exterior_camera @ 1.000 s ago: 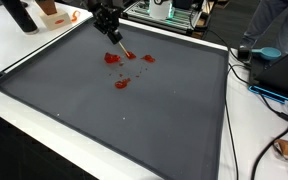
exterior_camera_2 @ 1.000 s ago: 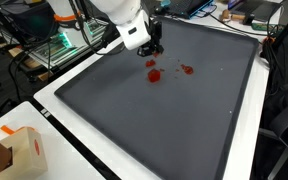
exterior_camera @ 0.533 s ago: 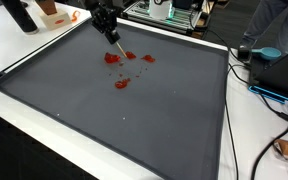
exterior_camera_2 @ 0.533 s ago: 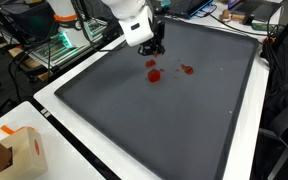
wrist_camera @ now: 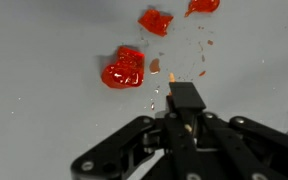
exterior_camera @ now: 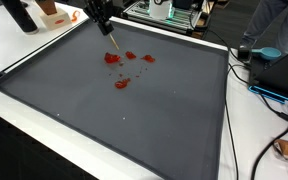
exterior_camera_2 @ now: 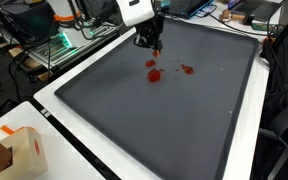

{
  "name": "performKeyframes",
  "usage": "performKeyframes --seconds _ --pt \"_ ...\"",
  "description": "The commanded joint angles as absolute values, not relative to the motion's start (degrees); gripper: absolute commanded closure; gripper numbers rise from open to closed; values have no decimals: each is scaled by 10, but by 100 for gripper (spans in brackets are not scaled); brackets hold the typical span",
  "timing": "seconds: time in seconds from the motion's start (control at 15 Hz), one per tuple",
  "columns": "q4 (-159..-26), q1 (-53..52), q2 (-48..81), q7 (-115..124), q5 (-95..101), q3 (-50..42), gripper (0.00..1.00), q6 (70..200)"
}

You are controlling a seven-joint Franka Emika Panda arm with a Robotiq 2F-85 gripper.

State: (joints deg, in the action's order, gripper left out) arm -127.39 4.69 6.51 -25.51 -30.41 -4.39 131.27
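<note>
Grey mat (exterior_camera: 134, 120) lies beneath the tilted arm (exterior_camera_2: 134, 10), fingers (wrist_camera: 184, 122) clamped on a thin stick (exterior_camera: 112, 36) above red blobs (exterior_camera: 113, 58).

Blobs (exterior_camera: 116, 58) lie on mat (exterior_camera: 134, 120), w/ stick (exterior_camera: 112, 40) in pincer (exterior_camera: 101, 14) just above them.

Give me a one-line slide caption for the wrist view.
Wrist view: pincer shut on a tool, its tip near red blobs on a grey mat.
</note>
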Motion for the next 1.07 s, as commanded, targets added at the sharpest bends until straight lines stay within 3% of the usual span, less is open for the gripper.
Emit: performKeyframes --seconds 0.0,0.67,0.73,1.0 --pt "-1288 47 25 -204 -224 -41 97 1305" --pt "-1284 28 -18 -144 -22 -27 97 1241" --pt "-1274 30 -1 -149 -47 -30 87 1262" --pt "-1274 27 -7 -149 -36 -28 87 1252"
